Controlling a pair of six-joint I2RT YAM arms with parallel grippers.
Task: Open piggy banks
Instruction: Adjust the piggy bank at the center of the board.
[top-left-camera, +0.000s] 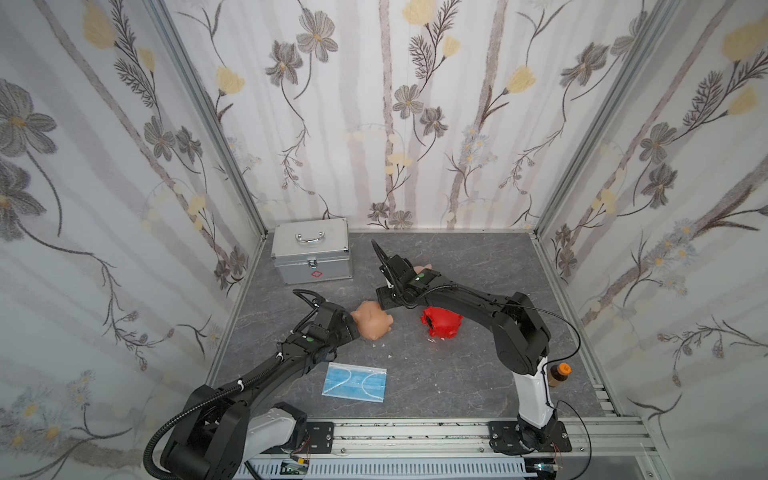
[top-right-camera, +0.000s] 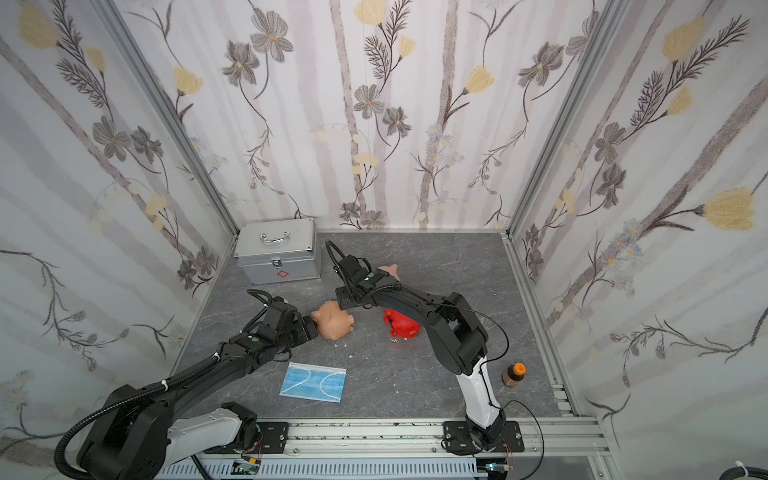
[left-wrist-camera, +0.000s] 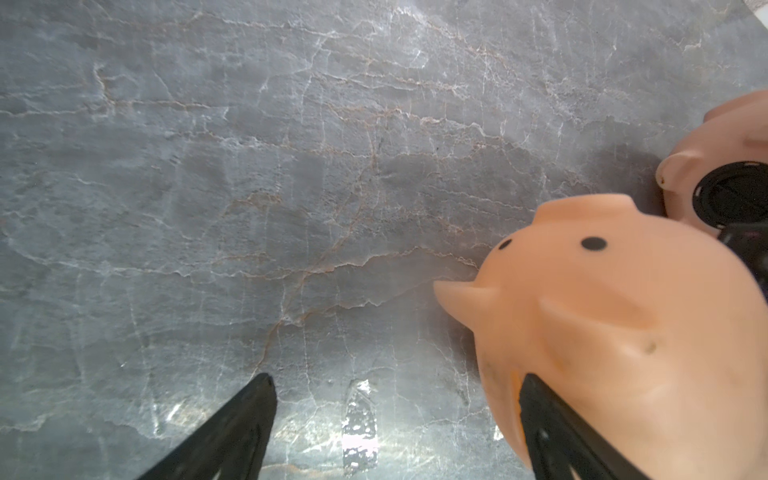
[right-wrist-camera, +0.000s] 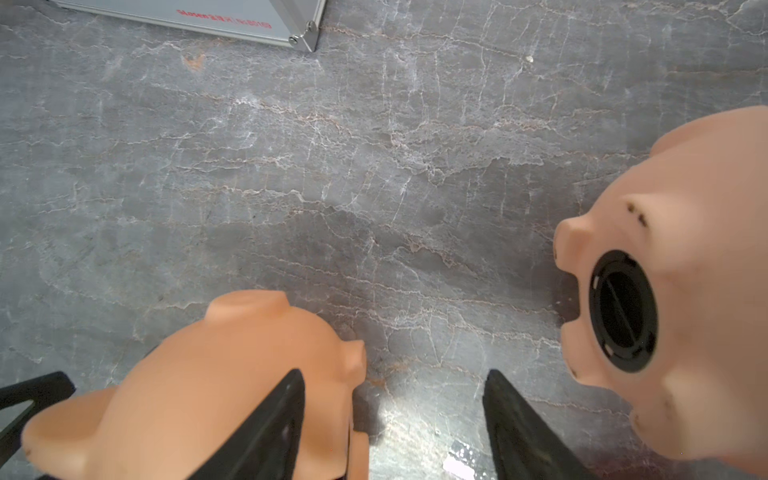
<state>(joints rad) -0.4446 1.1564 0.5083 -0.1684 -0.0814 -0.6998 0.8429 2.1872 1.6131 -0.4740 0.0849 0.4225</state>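
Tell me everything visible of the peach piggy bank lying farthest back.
The far piggy bank is smooth peach-pink plastic with stubby legs. It lies tipped on the grey table, belly toward the right wrist camera, round black plug seated in it, a ridge across. In both top views the right arm mostly hides it. Nothing visibly touches it; the open right gripper stands beside it.

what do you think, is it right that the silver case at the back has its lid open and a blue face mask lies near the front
Not the lid: the silver case is closed, with its lid down flat, as both top views show. The blue face mask does lie near the front.
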